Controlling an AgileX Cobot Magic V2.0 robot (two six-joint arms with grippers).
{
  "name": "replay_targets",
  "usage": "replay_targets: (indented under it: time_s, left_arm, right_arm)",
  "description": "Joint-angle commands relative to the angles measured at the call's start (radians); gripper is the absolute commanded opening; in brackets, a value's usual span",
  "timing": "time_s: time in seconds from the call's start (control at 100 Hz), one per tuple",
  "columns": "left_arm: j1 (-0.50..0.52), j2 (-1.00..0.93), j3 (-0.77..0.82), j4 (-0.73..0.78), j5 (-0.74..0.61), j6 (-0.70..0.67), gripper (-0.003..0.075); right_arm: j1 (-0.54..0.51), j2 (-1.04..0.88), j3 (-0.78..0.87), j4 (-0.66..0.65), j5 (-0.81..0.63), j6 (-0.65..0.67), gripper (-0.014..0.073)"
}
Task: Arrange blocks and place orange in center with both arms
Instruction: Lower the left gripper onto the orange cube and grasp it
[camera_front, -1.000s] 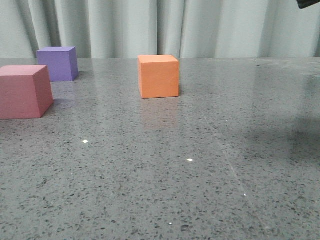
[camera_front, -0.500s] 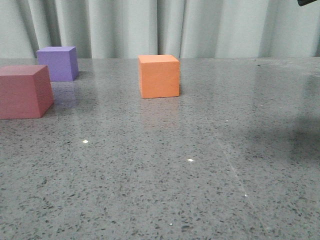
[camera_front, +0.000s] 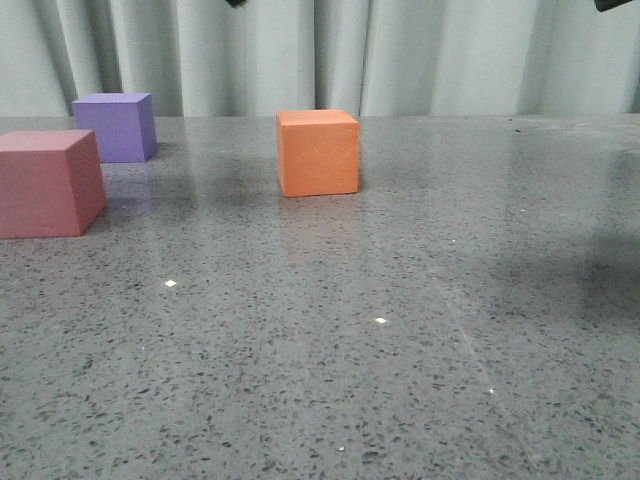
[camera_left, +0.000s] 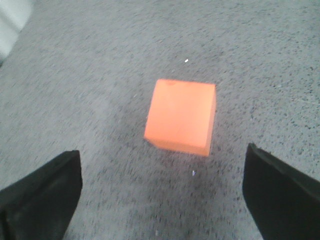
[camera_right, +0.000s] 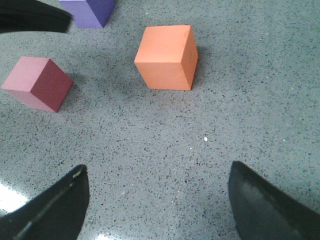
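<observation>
While our two arms hang above the speckled grey table (camera_front: 420, 350), we find the orange cube (camera_front: 318, 152) resting flat on it near the middle of the front view, standing alone with bare stone on every side. Off to the left sits the pink cube (camera_front: 48, 183), nearer the camera, and just behind it the purple cube (camera_front: 117, 126), close to the pale curtain (camera_front: 450, 55) at the back; the two are near each other but not touching, and both lie well apart from the orange one. Our left gripper (camera_left: 160, 192) hovers over the orange cube with its dark fingers (camera_left: 40, 195) spread wide to either side, holding nothing, the cube lying between and beyond the tips without contact; that view is a little blurred. Our right gripper (camera_right: 160, 205) is likewise spread wide and empty above bare table, with the orange cube ahead of it, the pink cube beside that, and the purple cube partly cut off at the edge. From the front we catch only small dark slivers of the arms at the top edge, so the fingers cannot be judged there.
</observation>
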Motion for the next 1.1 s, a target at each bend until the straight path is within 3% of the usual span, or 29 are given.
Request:
replay_targets:
  time_s: [0.0, 0.33, 1.09]
  left_arm:
    - [-0.033, 0.006, -0.079, -0.041, -0.014, 0.011, 0.0621]
    - [-0.091, 0.144, -0.146, -0.037, -0.033, 0.025, 0.0621]
    - [-0.091, 0.278, -0.146, 0.012, -0.081, 0.009, 0.0619]
  right_arm:
    - [0.0, -0.018, -0.027, -0.008, -0.071, -0.008, 0.0569]
    - [0.0, -0.018, -0.027, -0.008, -0.065, -0.008, 0.0569]
    - [0.0, -0.018, -0.027, -0.008, -0.063, -0.008, 0.0569]
